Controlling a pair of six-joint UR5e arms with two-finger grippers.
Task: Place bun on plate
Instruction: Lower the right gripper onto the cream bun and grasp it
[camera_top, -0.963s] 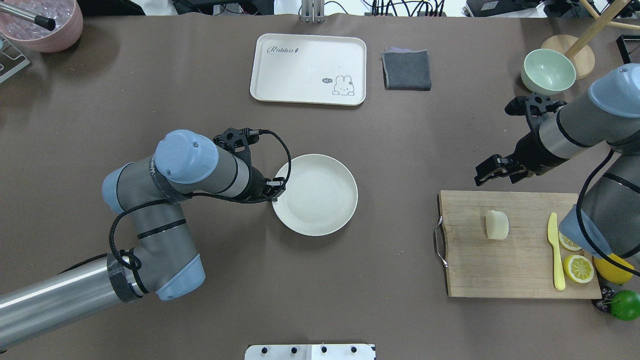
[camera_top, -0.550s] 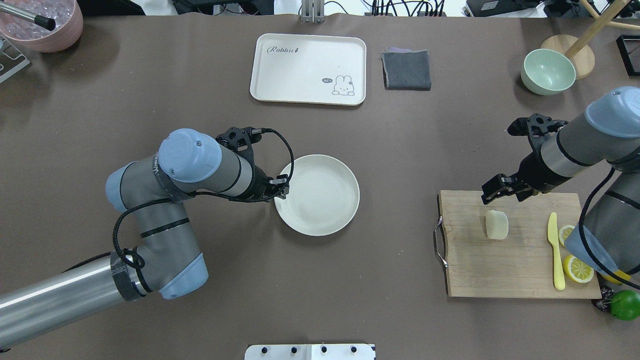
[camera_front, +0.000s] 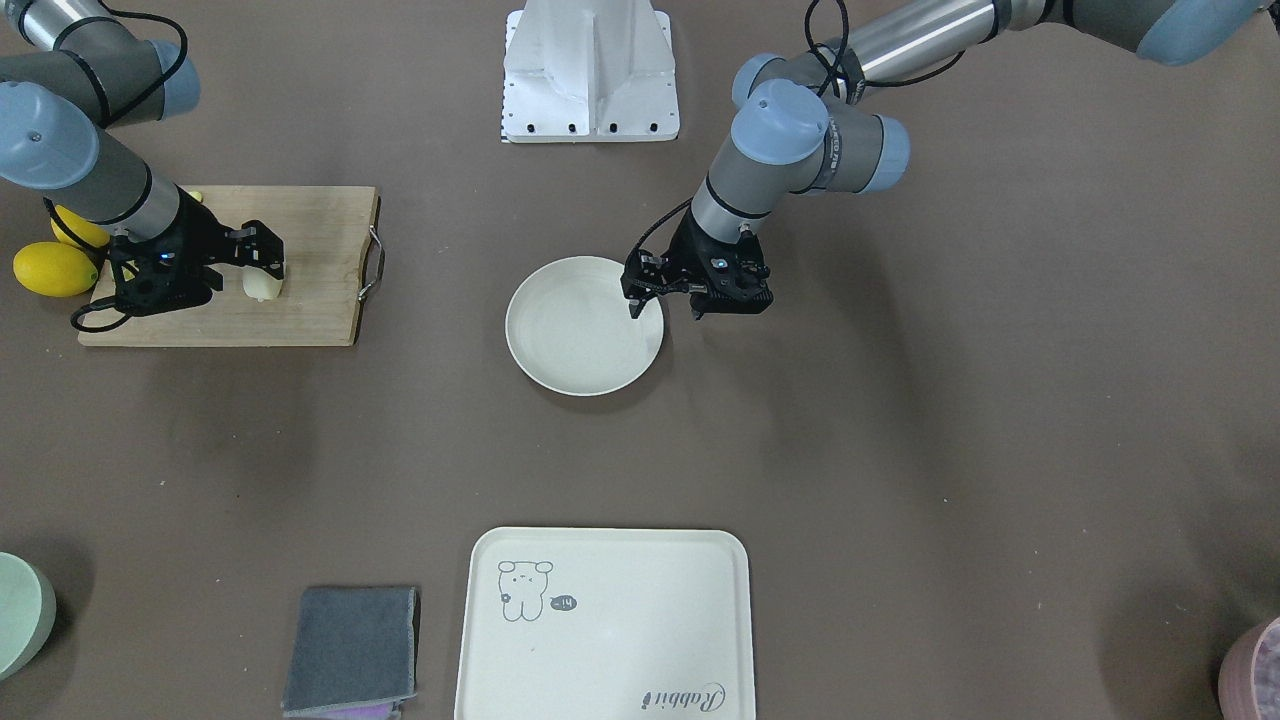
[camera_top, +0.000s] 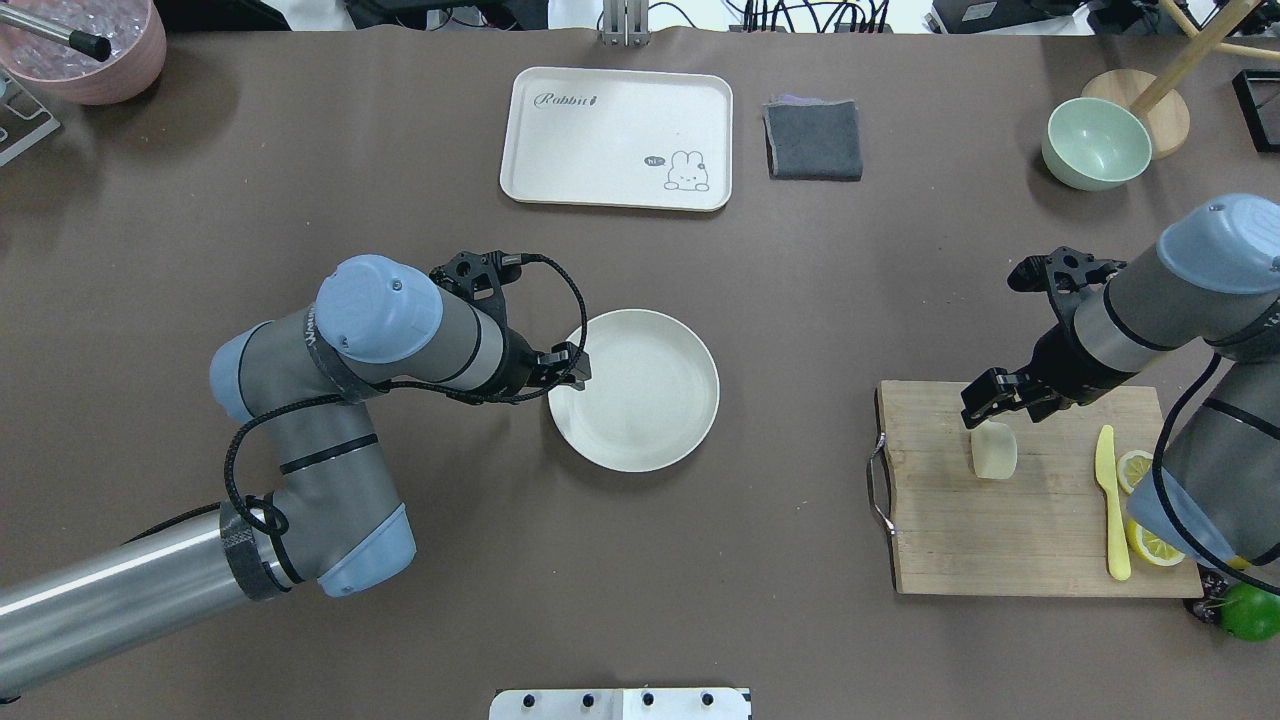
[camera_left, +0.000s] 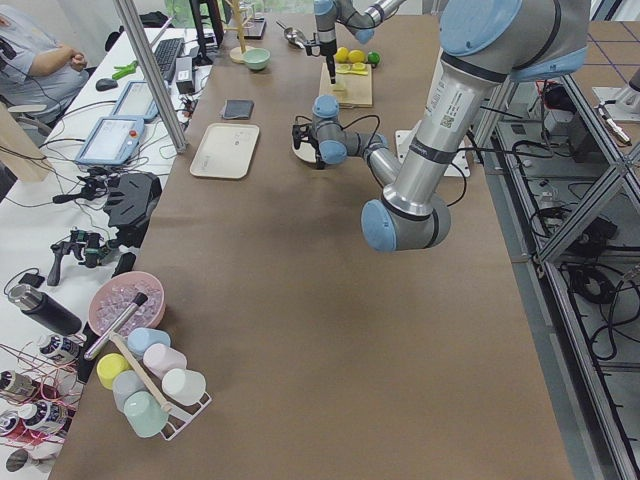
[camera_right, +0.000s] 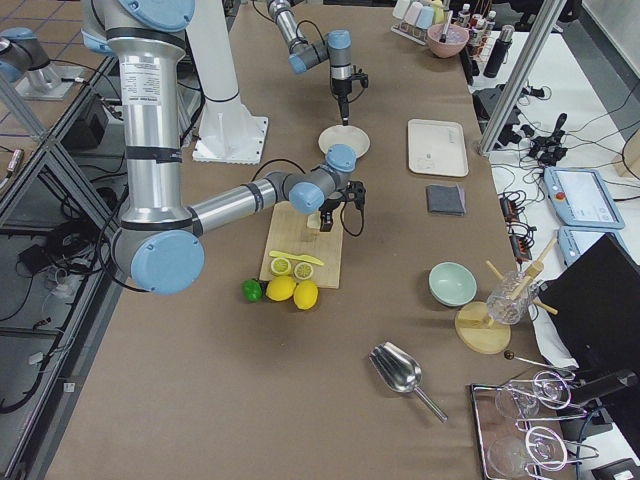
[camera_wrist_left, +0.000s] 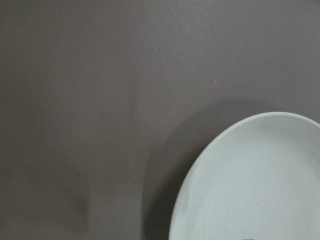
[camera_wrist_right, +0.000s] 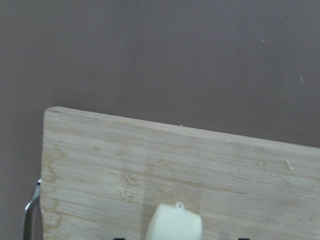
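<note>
The bun (camera_top: 994, 450) lies where it lay a second ago: on the board (camera_top: 1040, 540), in the half toward the board's handle and nearer its far edge. The change is above it. The right pincer (camera_top: 987, 408) hung a second ago over bare worktop (camera_top: 800, 300) just beyond the board's far edge. It has since swung in over the board and come down at the bun's far end. Its jaws stand apart. The right wrist view shows the bun's (camera_wrist_right: 174, 224) top between two dark fingertips at the bottom of the frame, with a gap on each side, so nothing is gripped yet. I judge the reach to be finished and closing on the bun to be the step in hand. The lift and the carry are still to come. The plate (camera_top: 690, 420) sits bare, well apart from the board, off the board's handle end. Over the last second it slid a touch toward the board, then stopped. The left pincer (camera_front: 666, 306) is at the plate's rim on the side away from the board, fingers apart with one on each side of the rim. Whether they touch the rim I cannot tell. The plate looks placed and ready to receive the bun.
</note>
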